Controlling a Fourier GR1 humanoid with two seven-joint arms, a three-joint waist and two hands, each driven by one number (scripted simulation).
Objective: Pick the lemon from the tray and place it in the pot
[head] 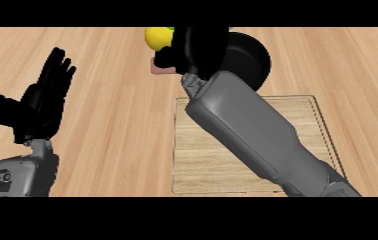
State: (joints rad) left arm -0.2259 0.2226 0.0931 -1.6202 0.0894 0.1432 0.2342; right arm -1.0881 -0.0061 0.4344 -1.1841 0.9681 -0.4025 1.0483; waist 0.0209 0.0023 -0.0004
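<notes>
Right hand (193, 49) curled round lemon (156, 37), raised beside black pot (247, 59), beyond wooden tray (255, 144). Best carried rightward over pot mouth, then lowered before release. Left hand (44, 101) resting at left edge, fingers spread upward.

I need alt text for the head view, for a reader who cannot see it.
The right hand holds a yellow lemon beside the black pot, beyond a light wooden tray. The left hand rests open at the left edge.
</notes>
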